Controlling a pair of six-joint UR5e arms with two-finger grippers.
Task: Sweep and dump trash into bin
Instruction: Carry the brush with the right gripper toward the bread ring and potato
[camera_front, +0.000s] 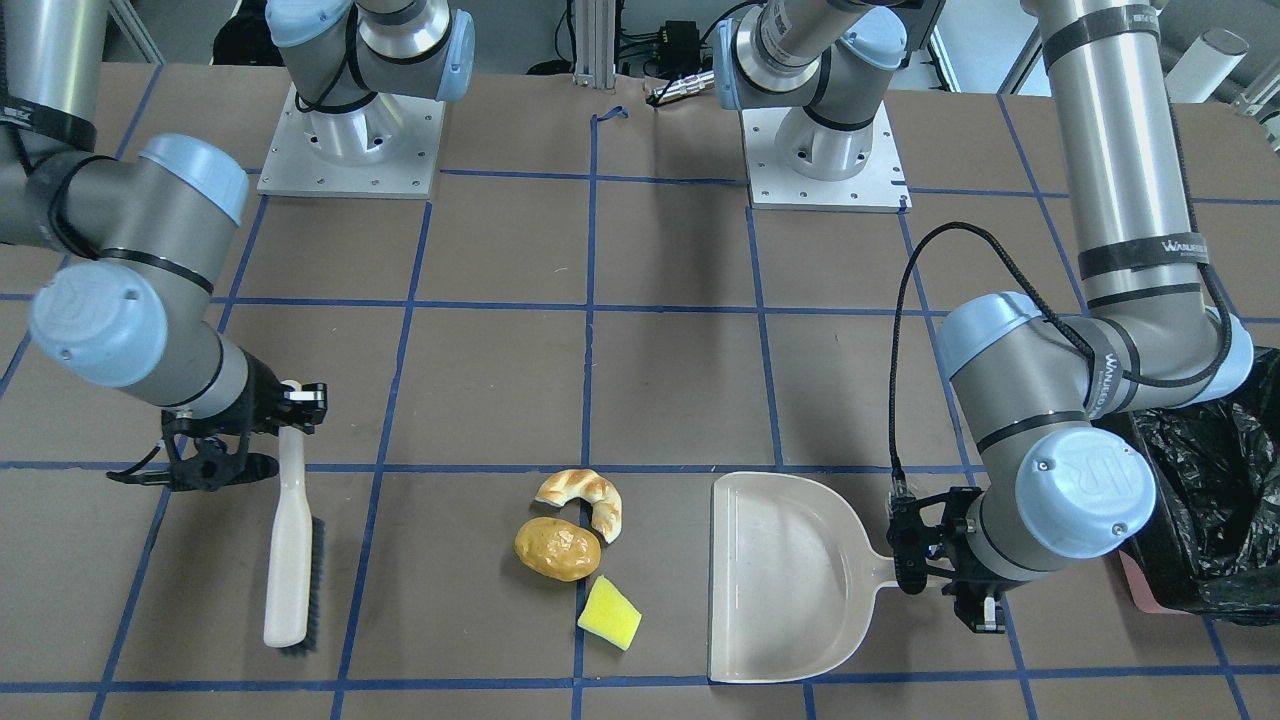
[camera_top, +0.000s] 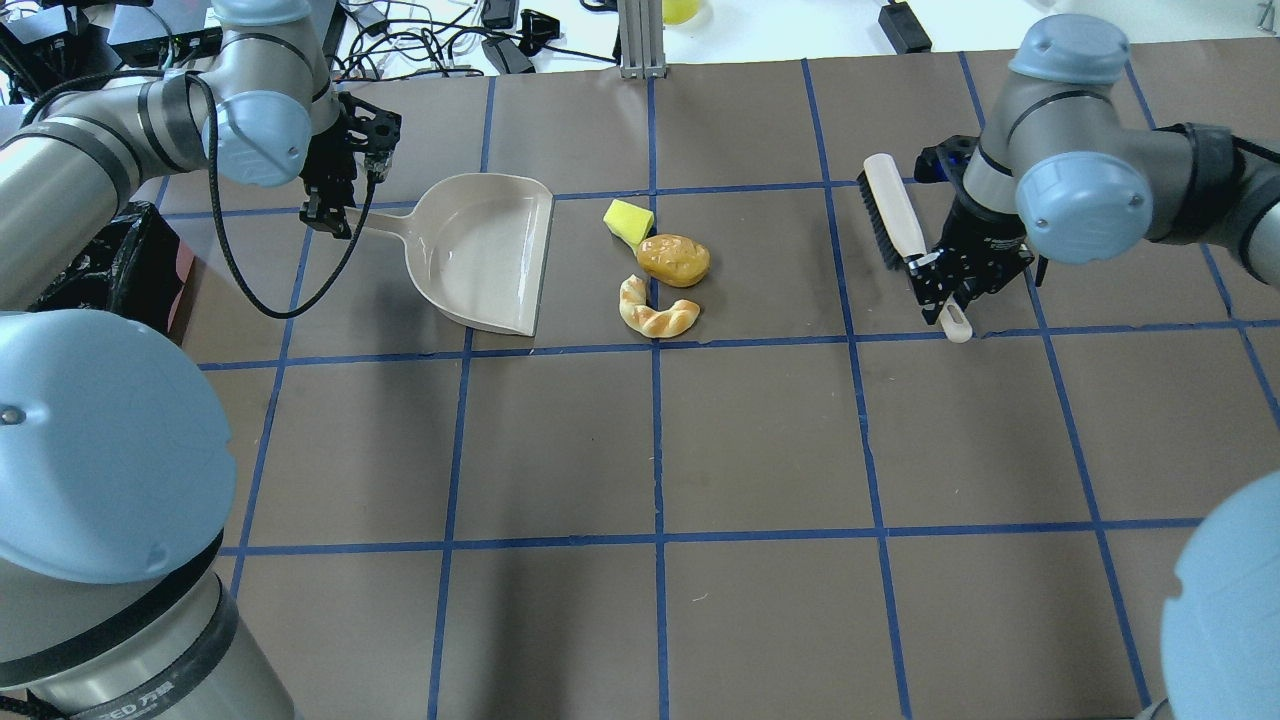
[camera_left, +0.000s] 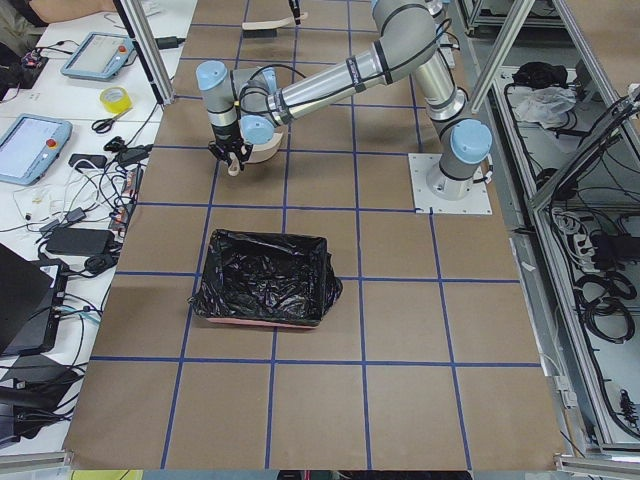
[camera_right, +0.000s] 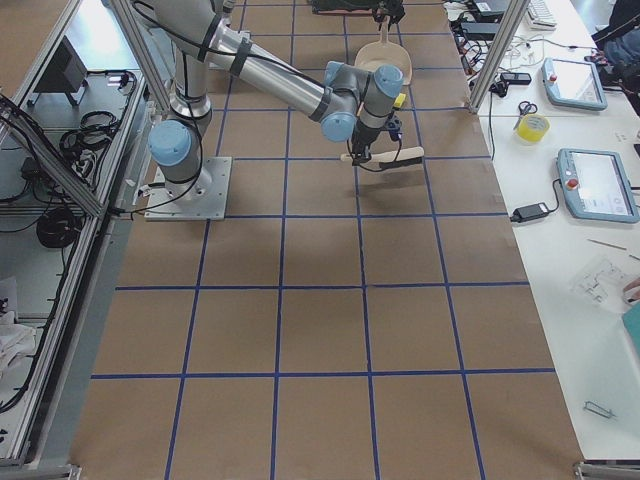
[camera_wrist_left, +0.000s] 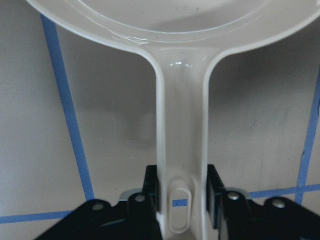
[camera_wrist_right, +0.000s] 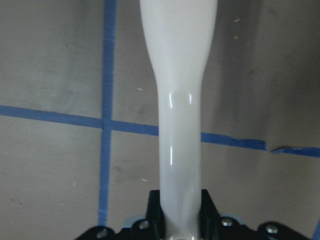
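The dustpan (camera_front: 790, 575), handle clamped by the left gripper (camera_wrist_left: 181, 202), faces the croissant (camera_front: 582, 497), potato (camera_front: 557, 548) and sponge (camera_front: 610, 613) to catch them, the right gripper (camera_wrist_right: 181, 217) clamping the brush (camera_front: 288, 540) opposite, the bin (camera_front: 1190, 450) beyond the dustpan's handle.

Silver-grey tube arms, pale-blue joint caps.
Left arm (camera_front: 1120, 150) beside the base plate (camera_front: 870, 185): black bands, white lettering, looping braided black cable (camera_front: 900, 350); the plate square, silver, screw-holed; left gripper (camera_front: 905, 570) and right gripper (camera_front: 292, 405) black.

One croissant (camera_front: 583, 495), one potato (camera_front: 557, 548), one yellow wedge (camera_front: 610, 613), one dustpan (camera_front: 790, 580), one brush (camera_front: 290, 540), one bin (camera_front: 1195, 470)
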